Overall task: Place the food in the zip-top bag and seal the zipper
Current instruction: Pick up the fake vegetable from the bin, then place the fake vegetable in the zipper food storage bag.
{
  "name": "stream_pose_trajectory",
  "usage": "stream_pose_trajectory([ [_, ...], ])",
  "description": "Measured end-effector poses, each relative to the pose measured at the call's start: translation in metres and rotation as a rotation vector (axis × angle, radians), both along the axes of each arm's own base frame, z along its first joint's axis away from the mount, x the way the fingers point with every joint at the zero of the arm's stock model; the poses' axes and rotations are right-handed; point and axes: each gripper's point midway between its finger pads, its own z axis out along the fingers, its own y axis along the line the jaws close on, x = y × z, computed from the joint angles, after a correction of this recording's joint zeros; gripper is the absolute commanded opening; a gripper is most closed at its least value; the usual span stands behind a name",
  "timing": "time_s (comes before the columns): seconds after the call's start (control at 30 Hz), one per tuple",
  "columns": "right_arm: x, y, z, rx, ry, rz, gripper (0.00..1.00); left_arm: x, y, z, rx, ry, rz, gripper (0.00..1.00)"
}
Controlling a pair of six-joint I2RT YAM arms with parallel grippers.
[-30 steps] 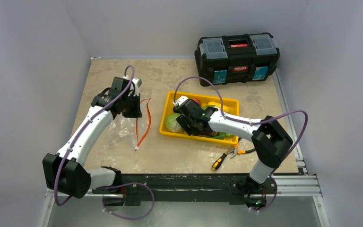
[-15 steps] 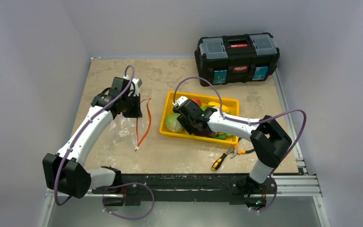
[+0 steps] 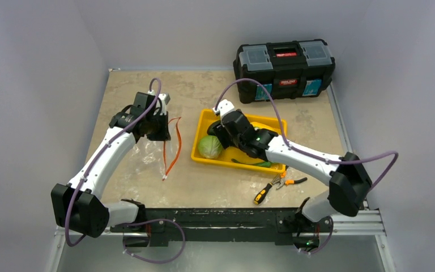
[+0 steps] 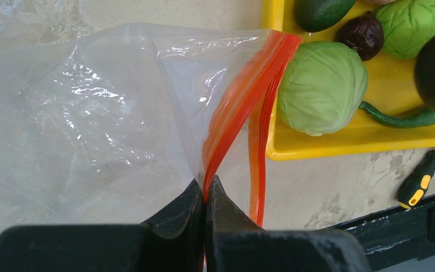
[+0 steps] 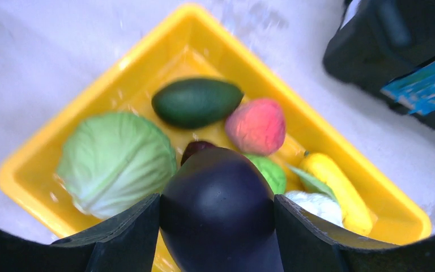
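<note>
Purple eggplant, clamped between the right fingers, had just lifted out of the yellow tray at centre frame, ready to cross to the zip-top bag whose zipper the left fingers pinched tightly at left.

Black toolbox with a red label at the far right of the counter; yellow rectangular tray at mid-counter; screwdriver and pliers lying side by side just beside the tray's near right corner.
</note>
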Motion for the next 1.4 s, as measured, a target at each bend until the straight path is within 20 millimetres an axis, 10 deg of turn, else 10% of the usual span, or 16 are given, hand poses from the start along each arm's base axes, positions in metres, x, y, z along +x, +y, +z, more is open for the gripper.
stream_pose_trajectory([
  [0.37,-0.002,0.03,0.114,0.737,-0.205,-0.099,0.0,-0.001,-0.006,0.0,-0.03,-0.001,-0.019,0.0],
  [0.67,-0.03,0.11,0.134,1.403,-0.115,0.069,0.0,-0.006,-0.009,0.016,-0.083,-0.059,-0.007,0.0],
  [0.87,-0.054,0.149,0.151,1.606,-0.026,0.209,0.0,-0.007,-0.012,0.033,-0.125,-0.115,0.013,0.0],
  [1.4,-0.075,0.138,0.197,1.688,-0.148,0.386,0.0,-0.051,-0.027,0.075,-0.367,-0.047,0.141,0.0],
])
